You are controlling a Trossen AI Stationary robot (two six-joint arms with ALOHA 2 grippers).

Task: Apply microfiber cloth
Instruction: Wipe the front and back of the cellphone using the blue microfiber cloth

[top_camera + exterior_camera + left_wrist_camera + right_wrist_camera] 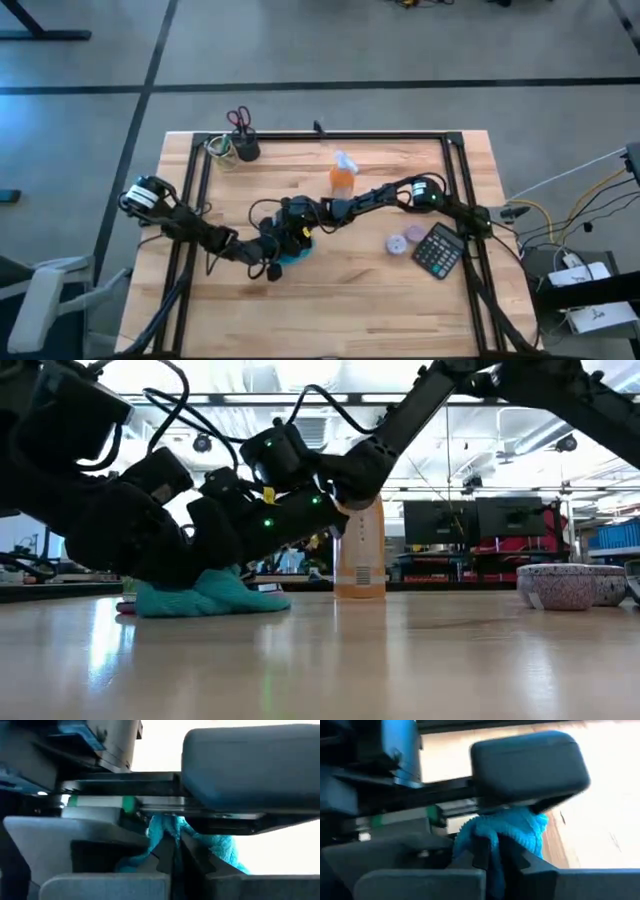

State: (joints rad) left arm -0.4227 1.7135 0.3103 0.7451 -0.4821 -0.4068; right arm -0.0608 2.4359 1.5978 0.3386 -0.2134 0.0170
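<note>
High view: left gripper [275, 262] and right gripper [296, 228] meeting over the microfiber cloth [297, 254], a small turquoise patch on the wooden table [330, 300], left of centre; orange spray bottle [342, 176] behind, calculator [437, 250] well apart to the right.

Low view: cloth [205, 596] bunched in soft folds, resting on the tabletop beneath both grippers; bottle [360, 552] upright beyond.

Left wrist view: fuzzy turquoise cloth [170, 832] pinched between closed fingers [200, 865].

Right wrist view: cloth [507, 832] likewise clamped, pile looped and plush, draped over the fingers [530, 870].
</note>
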